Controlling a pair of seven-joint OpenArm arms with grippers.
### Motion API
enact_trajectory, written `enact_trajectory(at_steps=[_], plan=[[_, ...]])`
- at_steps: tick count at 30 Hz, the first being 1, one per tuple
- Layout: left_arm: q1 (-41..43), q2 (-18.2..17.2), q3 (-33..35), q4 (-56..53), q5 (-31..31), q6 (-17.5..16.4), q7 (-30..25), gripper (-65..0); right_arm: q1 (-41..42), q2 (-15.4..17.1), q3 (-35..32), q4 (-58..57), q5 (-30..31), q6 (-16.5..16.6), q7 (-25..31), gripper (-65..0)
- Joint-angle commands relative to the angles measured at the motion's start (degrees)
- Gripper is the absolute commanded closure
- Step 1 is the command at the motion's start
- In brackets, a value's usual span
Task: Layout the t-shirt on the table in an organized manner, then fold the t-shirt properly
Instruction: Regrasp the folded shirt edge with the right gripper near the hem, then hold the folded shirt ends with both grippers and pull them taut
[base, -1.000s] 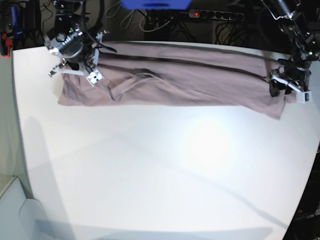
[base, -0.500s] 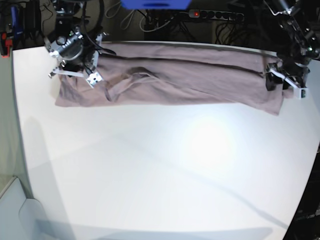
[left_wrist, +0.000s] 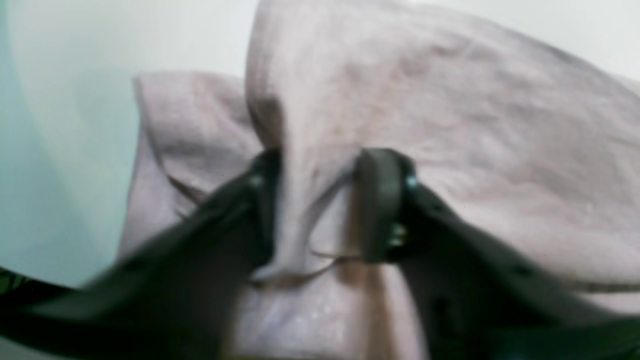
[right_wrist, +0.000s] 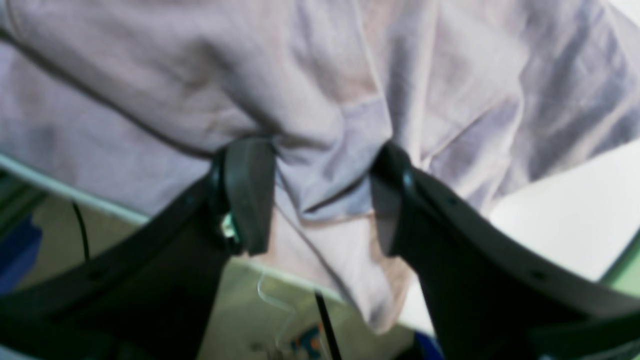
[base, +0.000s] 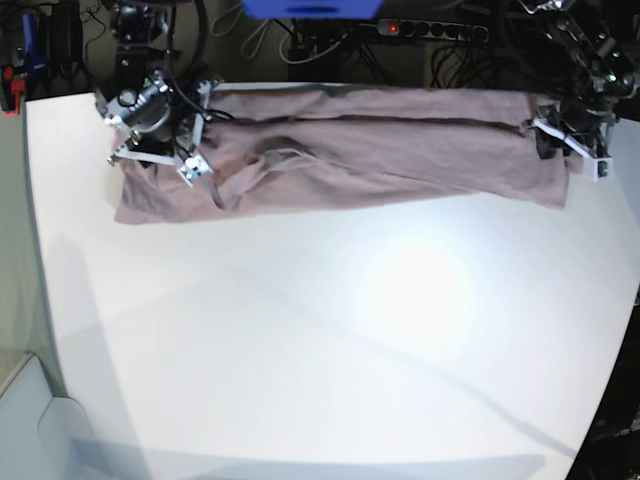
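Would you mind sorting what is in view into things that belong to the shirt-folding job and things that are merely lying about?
Part of the job:
- t-shirt
- table
- left gripper
- right gripper

Just lying about:
- power strip behind the table
- cables behind the table
- blue object at the top edge
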Motion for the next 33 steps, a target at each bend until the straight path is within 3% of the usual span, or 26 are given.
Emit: enact_trajectory(at_steps=[1, 12, 21, 25, 28, 33], plan=[[-0.2, -0.7, -0.7, 1.0, -0.7, 0.1, -0.6, -13.1, -0.6, -0.1, -0.2, -1.7, -0.1, 0.0, -0.4, -32.3], [-1.3, -1.1, -1.9, -3.7, -0.6, 0.1, -1.5, -1.2, 0.5, 0.1, 0.2, -0.6, -0.1, 0.0, 0.0, -32.2], [-7.5, -1.3, -1.6, -15.6, -0.1, 0.1, -6.6, -1.0, 3.6, 0.3, 1.2, -3.5, -0.1, 0.0, 0.5, -32.4], [-12.8, -1.3, -1.5, -18.2, 2.2, 0.1, -6.1, -1.0, 7.9, 0.5, 6.4, -8.8, -0.2, 0.0, 0.5, -32.5], [-16.4, -0.6, -1.5, -18.0, 5.2, 0.1, -5.9, -1.0, 10.4, 2.4, 8.3, -13.3, -0.2, 0.0, 0.6, -32.5], [-19.7, -0.6, -1.7, -16.0, 3.1, 0.1, -2.0, -1.0, 11.5, 4.1, 10.6, -16.4, -0.1, 0.0, 1.3, -32.5]])
